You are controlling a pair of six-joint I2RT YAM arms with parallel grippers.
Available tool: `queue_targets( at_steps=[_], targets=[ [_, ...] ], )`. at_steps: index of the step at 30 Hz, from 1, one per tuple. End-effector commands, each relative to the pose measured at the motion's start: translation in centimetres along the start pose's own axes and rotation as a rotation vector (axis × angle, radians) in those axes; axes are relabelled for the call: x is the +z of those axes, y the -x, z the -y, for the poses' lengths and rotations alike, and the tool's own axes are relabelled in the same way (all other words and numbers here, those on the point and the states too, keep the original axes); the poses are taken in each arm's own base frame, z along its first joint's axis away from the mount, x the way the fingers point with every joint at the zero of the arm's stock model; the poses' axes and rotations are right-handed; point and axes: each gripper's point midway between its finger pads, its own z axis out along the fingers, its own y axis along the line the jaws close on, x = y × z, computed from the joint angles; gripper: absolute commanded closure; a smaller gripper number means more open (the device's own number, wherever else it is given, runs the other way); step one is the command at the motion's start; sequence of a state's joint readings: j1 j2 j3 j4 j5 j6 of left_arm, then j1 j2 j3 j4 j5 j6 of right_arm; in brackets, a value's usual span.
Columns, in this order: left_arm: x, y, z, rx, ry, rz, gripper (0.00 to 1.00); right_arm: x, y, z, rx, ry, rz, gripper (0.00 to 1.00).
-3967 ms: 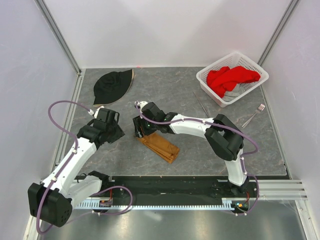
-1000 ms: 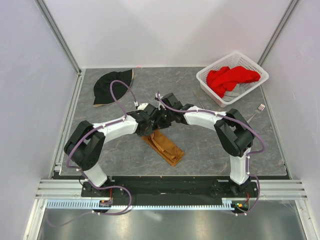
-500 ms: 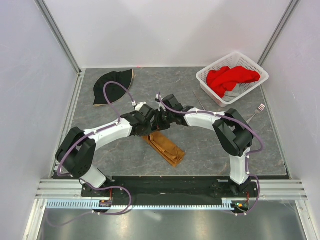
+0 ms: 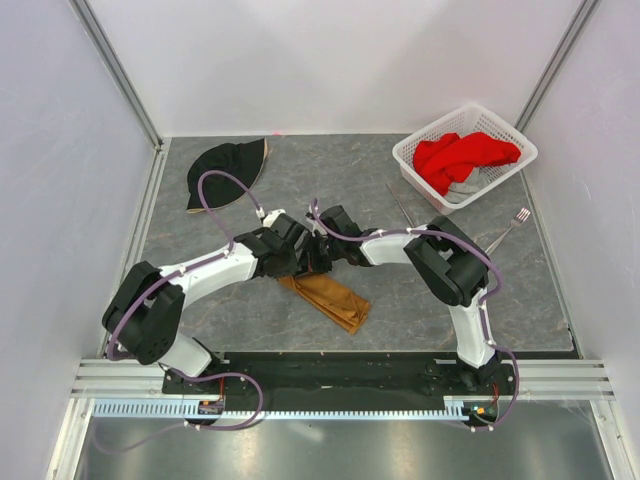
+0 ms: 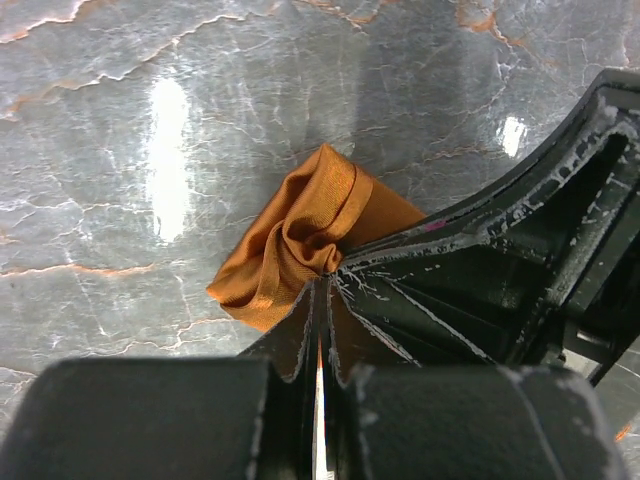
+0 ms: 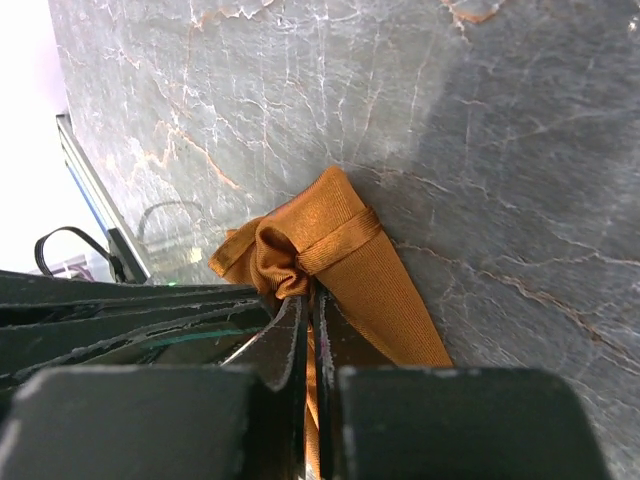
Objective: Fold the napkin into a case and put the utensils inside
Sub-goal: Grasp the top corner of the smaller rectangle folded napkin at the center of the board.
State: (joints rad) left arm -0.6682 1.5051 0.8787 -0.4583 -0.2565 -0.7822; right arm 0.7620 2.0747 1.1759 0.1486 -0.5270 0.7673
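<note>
At mid-worktop (image 4: 400, 310), napkin (image 4: 330, 298) lies folded into a narrow diagonal strip, far end bunched up, with left pincer (image 5: 322, 282) and right pincer (image 6: 308, 292) both clenched on that end, tips nearly touching; fork (image 4: 508, 231) and knife (image 4: 403, 212) well apart, near basket (image 4: 412, 160).

The napkin (image 5: 300, 235) is thin orange-brown cloth with a satin sheen and a fine ribbed weave, creased where it bunches. The table (image 5: 120, 120) has a grey, stone-patterned top, smooth and glossy, with bright spots of glare. The left gripper (image 5: 322, 290) and right gripper (image 6: 308, 300) are matt black plastic, scuffed whitish along their edges. The basket (image 4: 410, 165) is white plastic lattice, and the cloth (image 4: 460, 155) in it is matt red. The hat (image 4: 222, 172) is matt black cloth. The fork (image 4: 508, 232) is bright silver metal, and the knife (image 4: 401, 208) is duller grey metal.
</note>
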Motion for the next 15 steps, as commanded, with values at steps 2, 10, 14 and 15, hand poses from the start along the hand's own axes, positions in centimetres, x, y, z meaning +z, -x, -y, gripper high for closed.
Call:
queue_targets(
  at_steps=[2,10,14,15],
  targets=[
    [-0.4,1.6,1.4,-0.076,-0.064,0.058,0.98,-0.9,-0.4,-0.6,-0.045,0.004,-0.016,0.81],
    [-0.5,1.3,1.0,-0.076,-0.063,0.051,0.98,-4.5,1.1,-0.9,-0.087,-0.008,0.013,0.66],
    [-0.6,1.3,1.1,-0.078,-0.068,0.050,0.98,-4.5,1.2,-1.1,-0.095,-0.002,0.008,0.64],
    [-0.6,1.4,1.2,-0.077,-0.072,0.053,0.98,-4.3,1.2,-1.1,-0.096,-0.003,0.008,0.64]
  ],
)
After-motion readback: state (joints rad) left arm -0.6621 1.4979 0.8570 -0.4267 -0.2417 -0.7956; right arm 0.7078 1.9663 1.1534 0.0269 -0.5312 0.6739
